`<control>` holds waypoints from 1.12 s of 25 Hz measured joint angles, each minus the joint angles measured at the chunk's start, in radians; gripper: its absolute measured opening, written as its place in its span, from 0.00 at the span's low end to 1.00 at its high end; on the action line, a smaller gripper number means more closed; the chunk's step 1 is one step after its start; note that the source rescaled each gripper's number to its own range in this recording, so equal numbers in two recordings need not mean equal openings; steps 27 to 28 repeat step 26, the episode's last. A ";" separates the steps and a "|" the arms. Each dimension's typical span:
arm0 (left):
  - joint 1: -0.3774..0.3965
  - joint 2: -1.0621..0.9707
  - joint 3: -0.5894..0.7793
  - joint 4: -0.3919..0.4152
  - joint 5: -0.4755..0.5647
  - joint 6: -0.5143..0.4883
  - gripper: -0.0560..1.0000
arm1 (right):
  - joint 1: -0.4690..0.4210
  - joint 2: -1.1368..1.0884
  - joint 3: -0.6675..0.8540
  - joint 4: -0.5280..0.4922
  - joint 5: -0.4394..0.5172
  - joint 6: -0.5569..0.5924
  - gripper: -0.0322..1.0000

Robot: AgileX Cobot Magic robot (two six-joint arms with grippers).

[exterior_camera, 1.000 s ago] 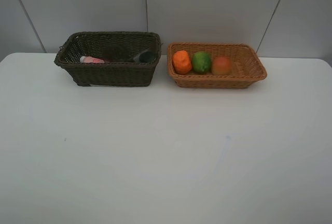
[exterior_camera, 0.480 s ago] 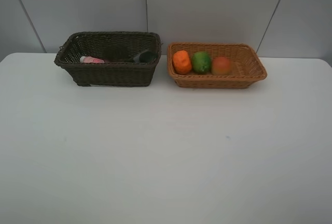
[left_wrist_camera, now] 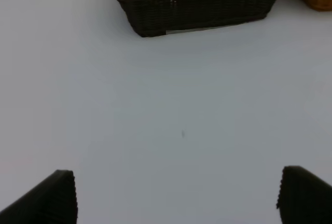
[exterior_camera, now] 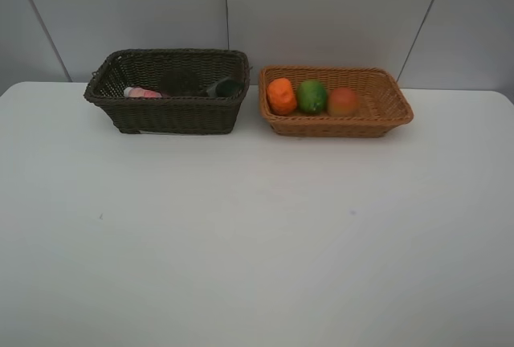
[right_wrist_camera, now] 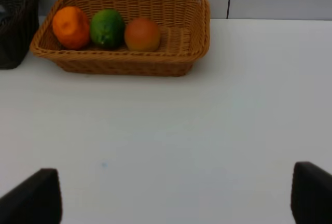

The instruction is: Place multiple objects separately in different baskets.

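1. From the high camera I see the dark brown basket (exterior_camera: 167,90) standing on the white bench (exterior_camera: 257,234), at its far edge, close to the grey wall panels (exterior_camera: 321,10).
2. The light tan basket (exterior_camera: 336,100) sits just beside the dark brown basket on that same far edge, a narrow gap between them; it is the shallower of the two.
3. In the dark brown basket I can make out the pink bottle (exterior_camera: 144,92) lying down at the end away from the tan basket, its white cap (exterior_camera: 128,91) pointing outward.
4. At the end of the dark brown basket nearest the tan one lies a dark, greyish object (exterior_camera: 226,87); I cannot tell from here what it is.
5. The tan basket holds three fruits in a row: the orange tangerine (exterior_camera: 282,95) nearest the dark brown basket, the green lime (exterior_camera: 312,96) touching it, then the orange-red fruit (exterior_camera: 343,101) next along.
6. My left pincer (left_wrist_camera: 176,195) hangs over bare bench in front of the dark brown basket, jaws spread wide, nothing between them.
7. My right pincer (right_wrist_camera: 176,195) hangs over bare bench in front of the tan basket, well apart from the dark brown one, jaws likewise wide and empty.
8. Neither pincer shows in the high view.
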State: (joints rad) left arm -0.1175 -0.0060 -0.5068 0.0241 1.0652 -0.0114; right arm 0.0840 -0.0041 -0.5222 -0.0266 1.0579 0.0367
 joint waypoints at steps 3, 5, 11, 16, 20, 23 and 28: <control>0.059 0.000 0.000 0.000 0.000 0.000 1.00 | 0.000 0.000 0.000 0.000 0.000 0.000 0.94; 0.079 0.000 0.000 0.000 0.000 0.000 1.00 | 0.000 0.000 0.000 -0.001 0.000 0.000 0.94; 0.103 0.000 0.000 -0.003 0.000 0.000 1.00 | 0.000 0.000 0.000 -0.001 0.000 0.000 0.94; 0.103 0.000 0.000 -0.003 0.000 0.000 1.00 | 0.000 0.000 0.000 -0.001 0.000 0.000 0.94; 0.103 0.000 0.000 -0.003 0.000 0.000 1.00 | 0.000 0.000 0.000 -0.001 0.000 0.000 0.94; 0.103 0.000 0.000 -0.003 0.000 0.000 1.00 | 0.000 0.000 0.000 -0.001 0.000 0.000 0.94; 0.103 0.000 0.000 -0.003 0.000 0.000 1.00 | 0.000 0.000 0.000 -0.001 0.000 0.000 0.94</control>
